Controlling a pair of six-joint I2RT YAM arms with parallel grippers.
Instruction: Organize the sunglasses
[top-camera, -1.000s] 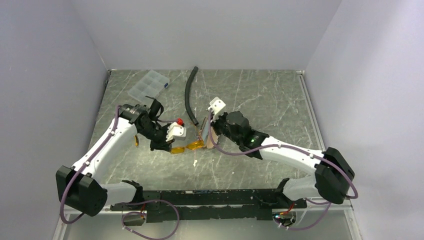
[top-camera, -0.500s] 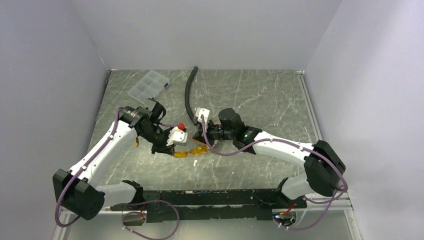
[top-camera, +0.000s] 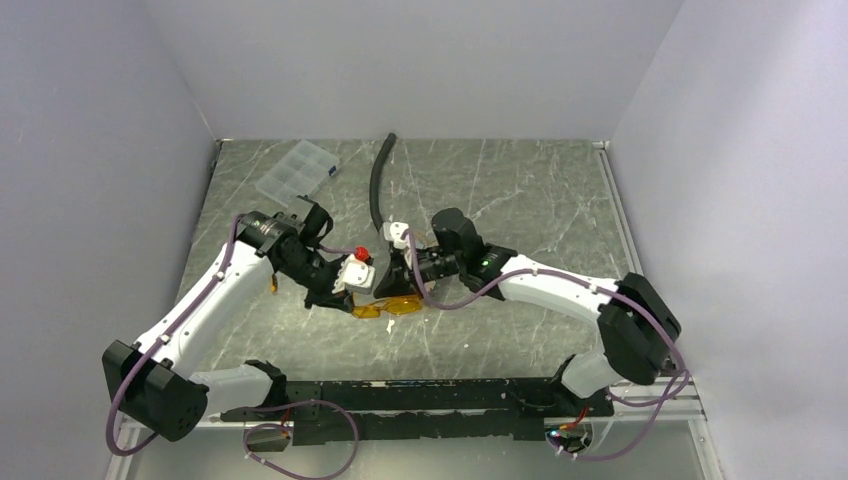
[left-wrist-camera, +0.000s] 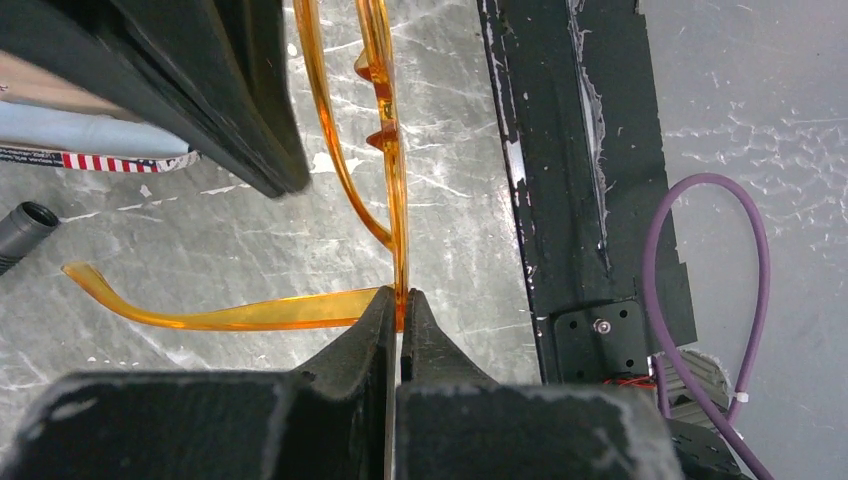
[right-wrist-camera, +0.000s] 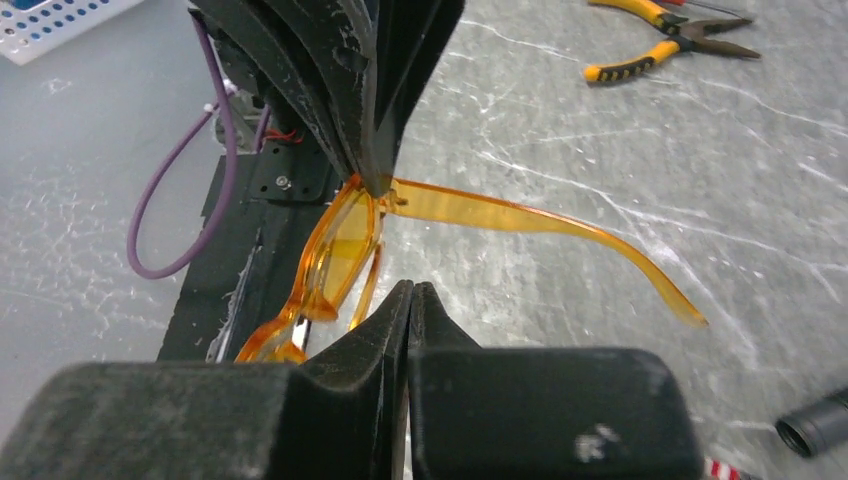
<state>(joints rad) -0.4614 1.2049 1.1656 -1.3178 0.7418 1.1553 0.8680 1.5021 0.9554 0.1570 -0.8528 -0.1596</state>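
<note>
The sunglasses (top-camera: 392, 305) have amber-orange lenses and lie low over the table between both grippers. My left gripper (top-camera: 362, 296) is shut on the frame's corner by the hinge (left-wrist-camera: 400, 300). One arm (left-wrist-camera: 210, 314) stands out sideways and the other (left-wrist-camera: 335, 150) is folded along the front. In the right wrist view the lens (right-wrist-camera: 345, 245) and the outstretched arm (right-wrist-camera: 540, 225) show beyond my right gripper (right-wrist-camera: 410, 290). That gripper is shut and empty, with its tips just beside the folded arm. It also shows in the top view (top-camera: 386, 284).
A clear organizer box (top-camera: 295, 172) and a black hose (top-camera: 378, 195) lie at the back. Yellow-handled pliers (right-wrist-camera: 660, 40) lie just right of the left arm's white link. A light-blue cloth-like item (left-wrist-camera: 85, 135) lies behind the right fingers. The black base rail (left-wrist-camera: 560, 150) is close in front.
My right gripper has swung left and down to the sunglasses, next to the left gripper. The left gripper has carried the sunglasses slightly right.
</note>
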